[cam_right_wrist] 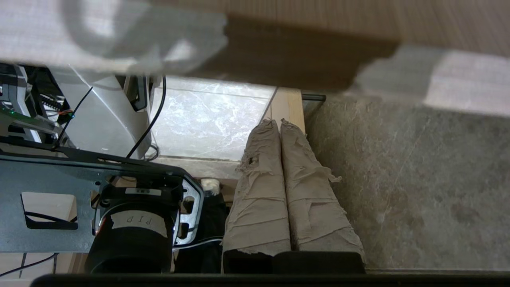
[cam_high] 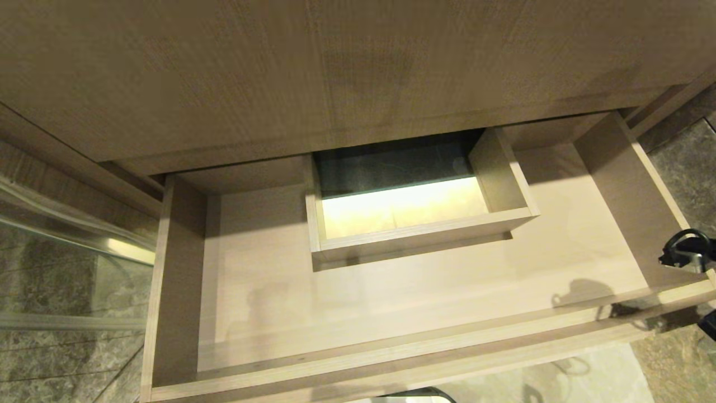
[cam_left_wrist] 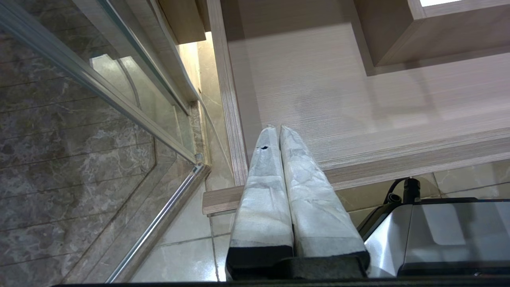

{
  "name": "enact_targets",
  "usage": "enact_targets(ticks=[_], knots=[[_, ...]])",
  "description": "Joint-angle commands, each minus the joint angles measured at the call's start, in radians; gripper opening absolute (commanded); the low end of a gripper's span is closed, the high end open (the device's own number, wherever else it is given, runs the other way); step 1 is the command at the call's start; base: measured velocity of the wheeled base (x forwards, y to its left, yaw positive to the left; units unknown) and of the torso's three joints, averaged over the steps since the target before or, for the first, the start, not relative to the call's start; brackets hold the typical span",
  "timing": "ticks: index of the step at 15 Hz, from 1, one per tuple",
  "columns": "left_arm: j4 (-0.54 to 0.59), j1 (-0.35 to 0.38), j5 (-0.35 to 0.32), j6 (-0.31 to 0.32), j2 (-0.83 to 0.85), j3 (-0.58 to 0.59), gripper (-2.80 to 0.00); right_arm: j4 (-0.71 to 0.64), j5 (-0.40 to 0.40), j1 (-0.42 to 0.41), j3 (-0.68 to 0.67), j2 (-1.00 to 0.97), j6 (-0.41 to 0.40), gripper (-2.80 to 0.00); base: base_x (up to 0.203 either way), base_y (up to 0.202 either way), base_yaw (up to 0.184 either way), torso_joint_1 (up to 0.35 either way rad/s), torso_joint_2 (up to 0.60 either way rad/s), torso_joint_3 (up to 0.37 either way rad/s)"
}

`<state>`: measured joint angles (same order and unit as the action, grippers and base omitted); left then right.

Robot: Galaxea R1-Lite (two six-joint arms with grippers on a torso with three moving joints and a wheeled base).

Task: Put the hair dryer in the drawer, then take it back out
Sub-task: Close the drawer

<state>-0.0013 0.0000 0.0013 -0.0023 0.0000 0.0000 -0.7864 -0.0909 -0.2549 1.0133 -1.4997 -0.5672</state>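
**Looking down into an open drawer, both grippers pressed together and holding nothing**

Facing me is the drawer, pulled fully out from under a tall wood-grain panel. It is wide, shallow and light brown. A boxed rectangular cutout is sitting at the middle of its back, lit pale yellow inside. I am seeing only bare wood on the drawer floor; the hair dryer is not showing in any of my views.

I am holding my left gripper over the drawer's front left corner. Its two wrapped fingers are lying flat against each other with nothing between them. A glass panel with a metal rail is standing beside that corner, over grey marble tiles.

I am keeping my right gripper low, outside the drawer's right end, above grey stone floor. Its taped fingers are also touching along their length, gripping nothing. In my head view only a black part of that arm is peeking in at the drawer's front right corner.
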Motion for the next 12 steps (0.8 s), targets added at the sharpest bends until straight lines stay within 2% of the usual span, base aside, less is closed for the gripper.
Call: enact_targets(ticks=[1,4,7,12], knots=[[0.0,0.0,0.0,0.001,0.0,0.002,-2.8,-0.002,0.001,0.0,0.021,-0.037,-0.002,-2.8,0.0,0.0,0.0,0.0,0.0,0.0],[0.0,0.0,0.0,-0.001,0.0,0.002,-2.8,0.004,0.009,0.002,0.071,-0.077,0.001,-2.8,0.0,0.0,0.0,0.0,0.0,0.0],[0.0,0.0,0.0,-0.001,0.0,0.002,-2.8,0.068,0.033,0.002,0.091,-0.101,0.004,-2.8,0.0,0.0,0.0,0.0,0.0,0.0],[0.0,0.0,0.0,-0.001,0.0,0.002,-2.8,0.254,0.146,0.0,0.091,-0.097,0.017,-2.8,0.0,0.0,0.0,0.0,0.0,0.0]])
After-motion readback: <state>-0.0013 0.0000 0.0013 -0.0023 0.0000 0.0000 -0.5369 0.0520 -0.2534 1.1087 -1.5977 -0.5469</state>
